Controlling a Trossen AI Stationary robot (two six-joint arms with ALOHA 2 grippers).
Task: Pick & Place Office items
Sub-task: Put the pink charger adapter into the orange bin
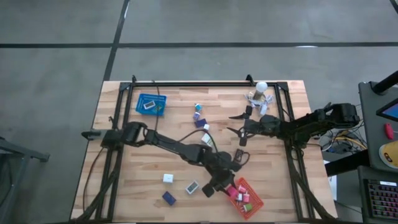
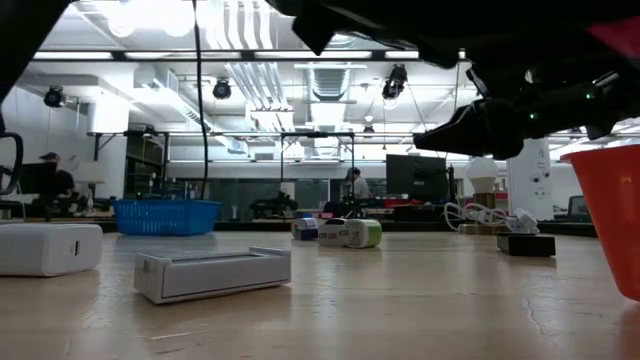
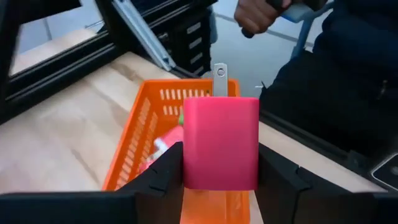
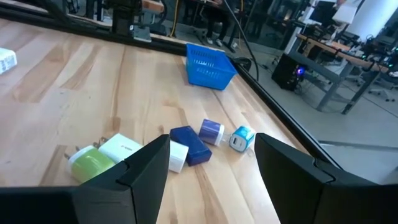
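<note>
Orange basket (image 1: pixel 254 202) near right on the surface (image 1: pixel 137 180), holding pink and green pieces; blue basket (image 1: pixel 151 104) far left, one white item inside. Pink charger (image 3: pixel 221 143) pinched upright in left pincer (image 3: pixel 219 177) above the orange basket, prong up. Right pincer (image 4: pixel 211 168) spread, hovering mid-surface.
</note>
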